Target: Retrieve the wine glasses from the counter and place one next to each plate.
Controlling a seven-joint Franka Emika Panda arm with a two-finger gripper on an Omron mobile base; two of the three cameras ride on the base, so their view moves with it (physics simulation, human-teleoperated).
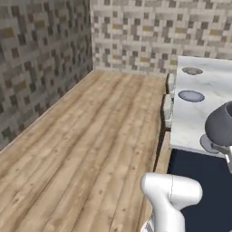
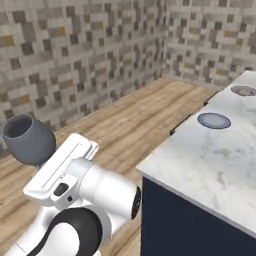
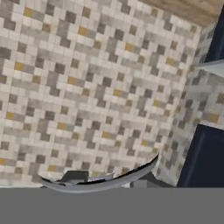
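My gripper (image 2: pixel 44 161) is shut on the stem of a smoky-grey wine glass (image 2: pixel 27 138) and holds it in the air, bowl tilted up. In the left base view the same wine glass (image 1: pixel 221 123) hangs at the right edge, in front of the near end of the marble island top (image 1: pixel 190 122). Two plates lie on that top: a bluish plate (image 1: pixel 190 95) nearer and a brownish plate (image 1: pixel 192 71) farther back. They appear again as the bluish plate (image 2: pixel 214 120) and the brownish plate (image 2: pixel 243 90). A curved grey edge of the glass (image 3: pixel 100 183) crosses just above my fingertips (image 3: pixel 75 176).
Dark navy cabinet fronts (image 2: pixel 185 225) stand under the island top. Wooden floor (image 1: pixel 90 136) stretches to the left, bounded by mosaic tile walls (image 1: pixel 41 54). Stool seats (image 1: pixel 167 106) line the island's left side.
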